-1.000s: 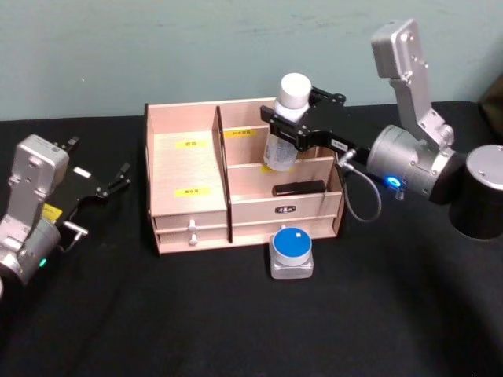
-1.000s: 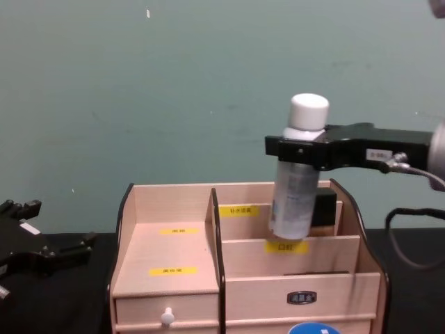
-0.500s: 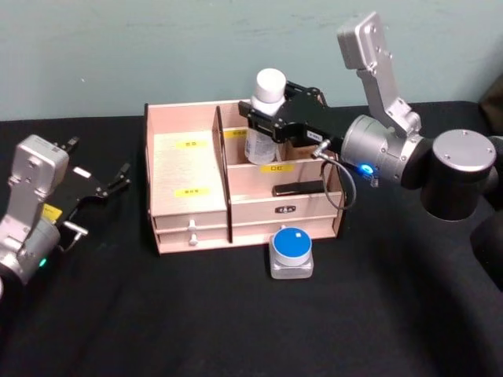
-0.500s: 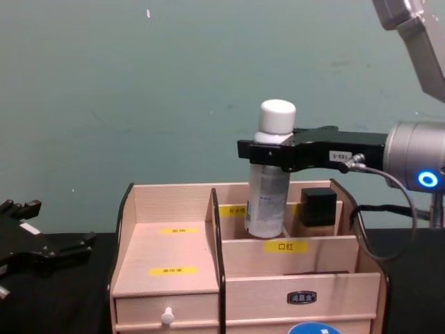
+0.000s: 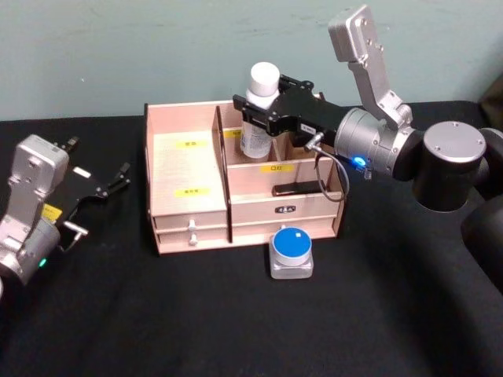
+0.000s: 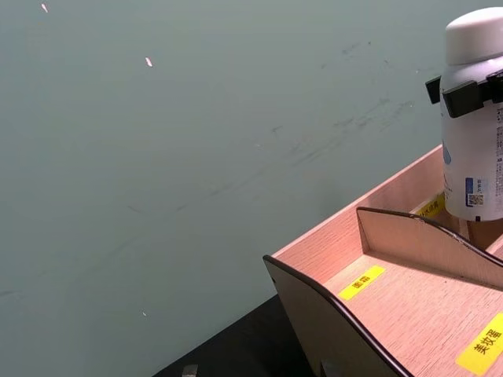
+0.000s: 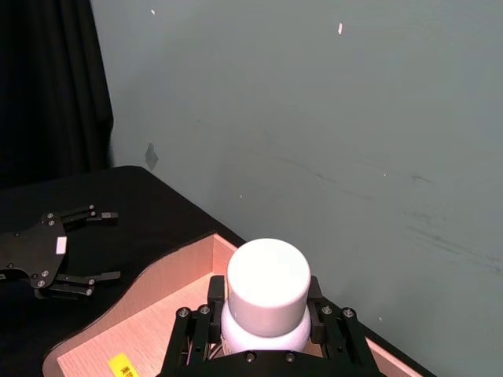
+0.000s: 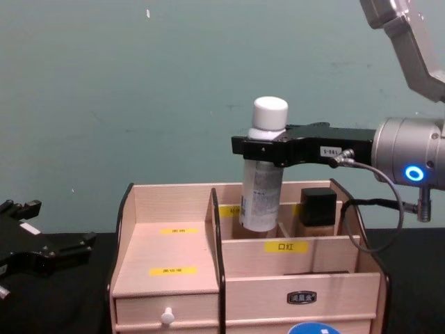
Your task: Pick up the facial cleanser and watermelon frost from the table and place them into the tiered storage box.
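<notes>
Right arm reaches leftward, wrist level, over tiered storage box; right gripper clamped below cap of upright facial cleanser bottle, base above rear compartment. Left gripper parked at left, fingers apart.

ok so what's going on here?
The right end effector grips a white-capped bottle by the neck, with its base just above the back row of the wooden organiser. A blue-lidded jar sits on the table in front of the organiser, not yet picked up. The left end effector is held open above the table, off to the left.
</notes>
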`<state>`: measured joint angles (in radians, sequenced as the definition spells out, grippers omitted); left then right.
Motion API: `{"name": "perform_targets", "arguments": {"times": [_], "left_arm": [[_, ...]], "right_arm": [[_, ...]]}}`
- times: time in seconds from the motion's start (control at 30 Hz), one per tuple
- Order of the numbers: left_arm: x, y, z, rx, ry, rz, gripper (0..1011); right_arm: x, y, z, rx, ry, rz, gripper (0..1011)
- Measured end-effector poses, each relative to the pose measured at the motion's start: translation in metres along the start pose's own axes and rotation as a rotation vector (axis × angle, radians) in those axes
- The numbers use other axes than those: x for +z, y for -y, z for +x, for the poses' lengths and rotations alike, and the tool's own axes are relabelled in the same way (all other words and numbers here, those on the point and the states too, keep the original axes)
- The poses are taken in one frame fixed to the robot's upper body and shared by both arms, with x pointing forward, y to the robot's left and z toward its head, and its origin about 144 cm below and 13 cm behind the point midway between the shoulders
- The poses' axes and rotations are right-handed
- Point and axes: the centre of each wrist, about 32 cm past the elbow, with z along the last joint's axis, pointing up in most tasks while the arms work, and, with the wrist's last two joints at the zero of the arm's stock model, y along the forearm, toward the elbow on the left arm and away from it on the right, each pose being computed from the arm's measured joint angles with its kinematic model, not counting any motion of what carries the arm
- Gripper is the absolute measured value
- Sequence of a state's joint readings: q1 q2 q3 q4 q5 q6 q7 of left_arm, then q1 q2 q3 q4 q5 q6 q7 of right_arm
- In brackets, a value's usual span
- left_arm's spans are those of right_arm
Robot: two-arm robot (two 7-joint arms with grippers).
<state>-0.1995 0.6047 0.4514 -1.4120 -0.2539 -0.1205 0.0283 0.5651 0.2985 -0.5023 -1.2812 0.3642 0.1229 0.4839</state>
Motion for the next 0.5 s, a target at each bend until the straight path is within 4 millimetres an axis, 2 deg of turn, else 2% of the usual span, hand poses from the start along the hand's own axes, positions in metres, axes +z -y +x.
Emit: {"name": "perform_targets", "arguments": {"times": [0.5], "left_arm": [[0.0000,0.0000,0.0000,0.000,0.000,0.000,1009]], "right_arm": [[-0.0049,-0.0050,0.0058,-0.008,-0.011,-0.005,593]]}}
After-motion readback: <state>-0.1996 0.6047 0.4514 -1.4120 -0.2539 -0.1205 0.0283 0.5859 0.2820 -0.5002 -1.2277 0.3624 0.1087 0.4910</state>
